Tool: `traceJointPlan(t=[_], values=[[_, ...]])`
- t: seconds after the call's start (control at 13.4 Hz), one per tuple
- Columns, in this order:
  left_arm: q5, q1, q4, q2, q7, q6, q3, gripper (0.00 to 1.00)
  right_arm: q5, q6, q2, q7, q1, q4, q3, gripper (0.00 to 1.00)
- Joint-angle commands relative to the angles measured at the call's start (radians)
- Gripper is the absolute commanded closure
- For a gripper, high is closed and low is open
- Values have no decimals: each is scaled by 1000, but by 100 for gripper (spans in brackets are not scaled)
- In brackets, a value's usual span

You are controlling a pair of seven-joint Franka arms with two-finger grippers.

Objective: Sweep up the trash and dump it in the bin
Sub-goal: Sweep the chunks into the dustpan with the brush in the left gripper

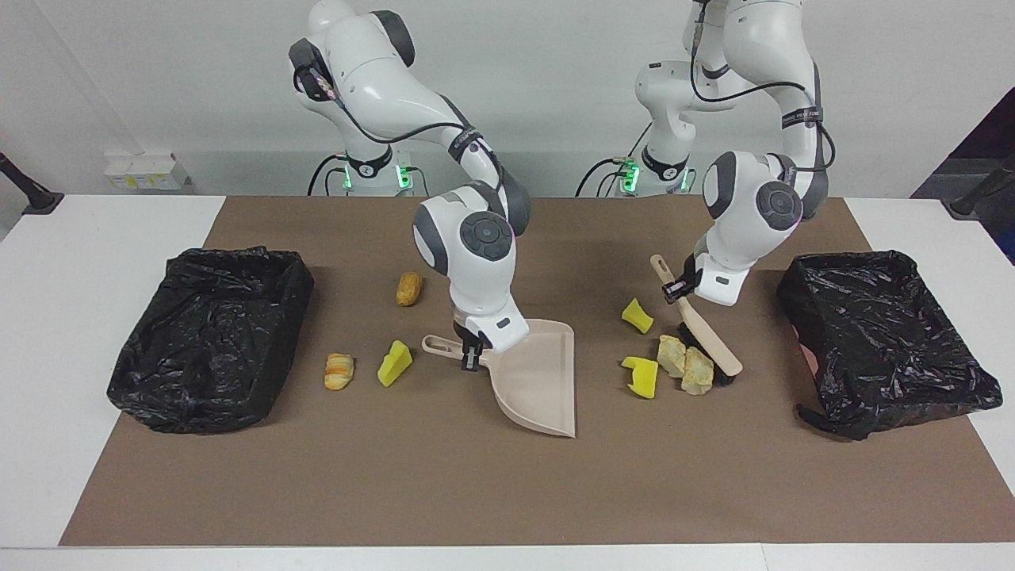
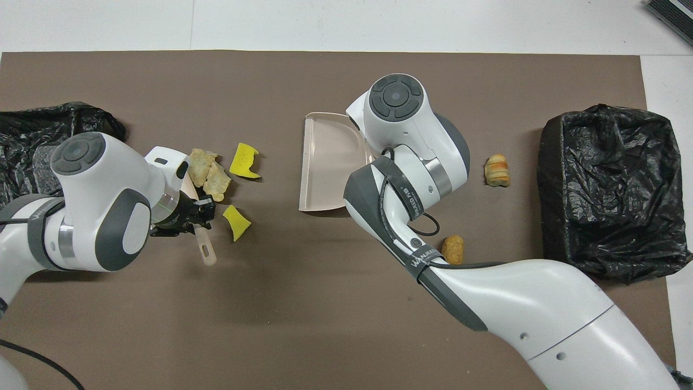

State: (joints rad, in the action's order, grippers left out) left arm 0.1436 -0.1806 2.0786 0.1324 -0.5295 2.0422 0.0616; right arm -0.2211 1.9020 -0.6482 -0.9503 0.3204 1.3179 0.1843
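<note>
Plainly, left tool [image 1: 676,290] clamps brush [image 1: 698,325] against chunks [image 1: 686,365], herding them toward dustpan [image 1: 535,381], which right tool [image 1: 473,353] clamps flat on counter [image 1: 476,492].

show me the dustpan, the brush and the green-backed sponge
dustpan [image 1: 539,381], facing view, on its bare tray.
brush [image 1: 711,339], facing view, on its handle's back.
green-backed sponge [image 1: 643,377], facing view, on its yellow top.

We see a brown paper mat [image 1: 444,492] spread over a white table [image 1: 71,333]. On the white ledge by the wall, toward the right arm's end, we find a small white box [image 1: 145,172]. Black cables [image 1: 603,178] trail along the table edge nearest the robots.
</note>
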Motion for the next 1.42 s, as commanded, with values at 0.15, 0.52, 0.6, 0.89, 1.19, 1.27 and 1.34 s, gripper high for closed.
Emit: traceJointPlan(t=[0.15, 0.52, 0.6, 0.89, 1.19, 1.27, 1.34], values=[[83, -137, 14, -11, 11, 105, -11, 100, -11, 0, 25, -84, -8, 46, 11, 100], [155, -249, -21, 10, 60, 194, -11, 100, 5, 5, 41, -68, -6, 78, 11, 100], [157, -269, -40, 21, 72, 203, -9, 100, 5, 6, 41, -67, -6, 78, 11, 100], [162, -274, -46, -3, 69, 153, -11, 100, 5, 6, 42, -55, -6, 80, 11, 100], [133, -151, -60, -155, -84, -191, -37, 100, 5, 8, 45, -48, -6, 87, 11, 100], [78, -133, -49, -172, -98, -271, -36, 100, 3, 8, 45, -48, -6, 89, 11, 100], [61, -129, 9, -213, -144, -292, -36, 100, 3, 8, 45, -48, -4, 90, 11, 100]])
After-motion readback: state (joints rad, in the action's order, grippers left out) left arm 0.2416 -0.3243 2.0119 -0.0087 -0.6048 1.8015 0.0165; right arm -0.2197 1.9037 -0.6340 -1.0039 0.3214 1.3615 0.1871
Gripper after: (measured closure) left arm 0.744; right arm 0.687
